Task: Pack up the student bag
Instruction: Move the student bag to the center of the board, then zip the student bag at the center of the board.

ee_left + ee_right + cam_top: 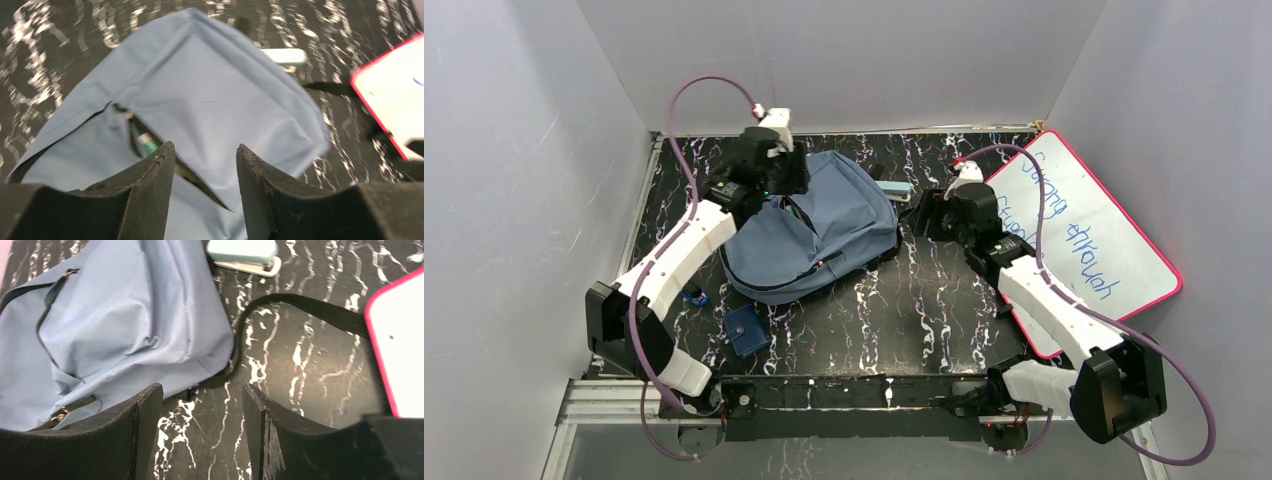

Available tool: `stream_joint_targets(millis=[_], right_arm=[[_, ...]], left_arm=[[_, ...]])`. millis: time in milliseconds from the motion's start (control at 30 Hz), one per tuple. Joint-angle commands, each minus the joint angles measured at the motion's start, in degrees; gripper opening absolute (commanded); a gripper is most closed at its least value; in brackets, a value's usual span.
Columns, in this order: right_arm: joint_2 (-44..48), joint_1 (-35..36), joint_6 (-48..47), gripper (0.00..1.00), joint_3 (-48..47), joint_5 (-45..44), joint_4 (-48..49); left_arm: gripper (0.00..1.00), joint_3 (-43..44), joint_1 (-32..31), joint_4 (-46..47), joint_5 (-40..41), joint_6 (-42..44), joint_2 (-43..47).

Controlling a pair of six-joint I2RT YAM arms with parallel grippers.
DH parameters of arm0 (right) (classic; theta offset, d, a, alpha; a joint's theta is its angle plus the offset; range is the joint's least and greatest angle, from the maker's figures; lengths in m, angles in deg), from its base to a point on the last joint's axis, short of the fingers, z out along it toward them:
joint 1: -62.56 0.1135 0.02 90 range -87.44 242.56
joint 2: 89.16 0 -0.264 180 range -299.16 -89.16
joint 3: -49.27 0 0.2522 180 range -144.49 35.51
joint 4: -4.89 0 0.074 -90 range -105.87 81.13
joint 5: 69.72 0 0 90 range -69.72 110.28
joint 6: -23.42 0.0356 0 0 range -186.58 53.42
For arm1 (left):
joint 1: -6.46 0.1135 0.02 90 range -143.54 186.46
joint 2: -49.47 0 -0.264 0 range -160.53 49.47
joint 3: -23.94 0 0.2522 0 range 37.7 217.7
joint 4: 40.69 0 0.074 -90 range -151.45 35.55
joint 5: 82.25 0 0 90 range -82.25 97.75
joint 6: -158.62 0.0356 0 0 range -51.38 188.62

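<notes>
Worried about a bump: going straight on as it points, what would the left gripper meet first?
The left gripper would probably meet the student bag, on blue fabric beside its open zipper; depth is unclear.

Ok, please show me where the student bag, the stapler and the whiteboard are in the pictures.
student bag (824, 225): top external view, on the middle of its blue fabric front.
stapler (242, 250): right wrist view, on its pale green top.
whiteboard (1124, 240): top external view, on its white writing surface.
</notes>
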Motion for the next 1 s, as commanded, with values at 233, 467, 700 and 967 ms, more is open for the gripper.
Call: stream_joint_targets(millis=[233, 467, 700, 967], right_arm=[[-14.7, 3.9, -9.7, 0.65, -19.0, 17.5, 3.1], [-28.1, 11.1, -14.7, 0.63, -32.2, 19.2, -1.2], [-37.3, 15.0, -18.1, 0.58, -38.7, 17.8, -4.1], [-35.6, 16.7, -17.2, 0.56, -28.2, 6.9, -1.2]], left_arm=[[0.53, -6.1, 22.7, 1.9, -14.2, -17.3, -2.4], [0.55, -8.9, 27.6, 6.7, -19.2, -21.2, -6.9], [0.58, -5.7, 29.8, 6.4, -17.7, -23.5, -12.5], [0.62, 1.7, 29.8, 2.4, -18.5, -21.9, -18.9]])
